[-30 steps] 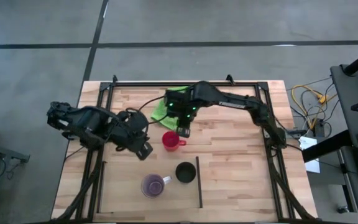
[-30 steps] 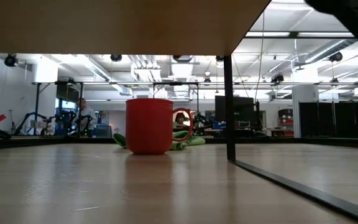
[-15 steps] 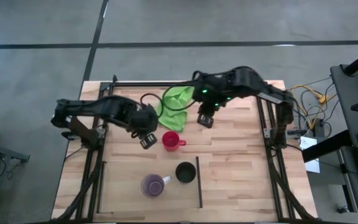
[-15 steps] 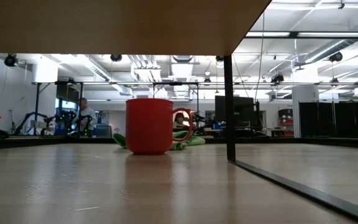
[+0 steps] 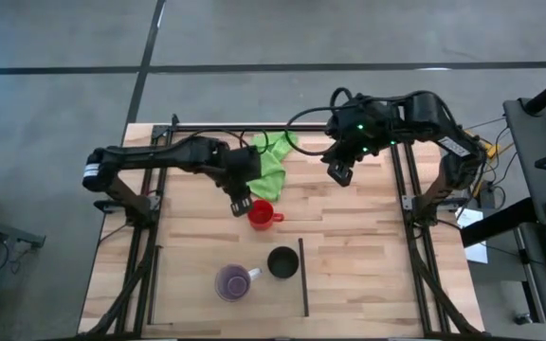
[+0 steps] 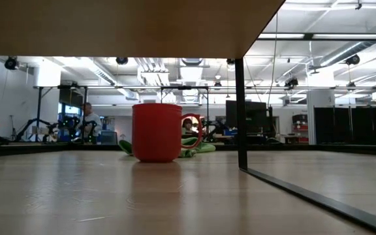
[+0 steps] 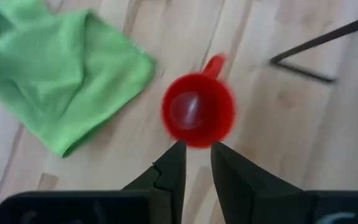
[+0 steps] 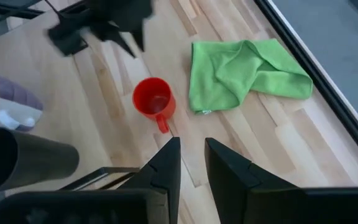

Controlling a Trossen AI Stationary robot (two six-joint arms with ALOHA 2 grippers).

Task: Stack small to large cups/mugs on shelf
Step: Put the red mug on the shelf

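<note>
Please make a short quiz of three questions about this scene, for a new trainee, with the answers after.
1. True or false: the red mug stands outside the shelf.
2. Which gripper is beside the red mug: A) left gripper, B) right gripper?
3. Name the two cups inside the shelf.

Key:
1. True; it stands on the table, near the green cloth.
2. A; its jaws look slightly open in the left wrist view and hold nothing.
3. The purple cup and the black cup.
</note>
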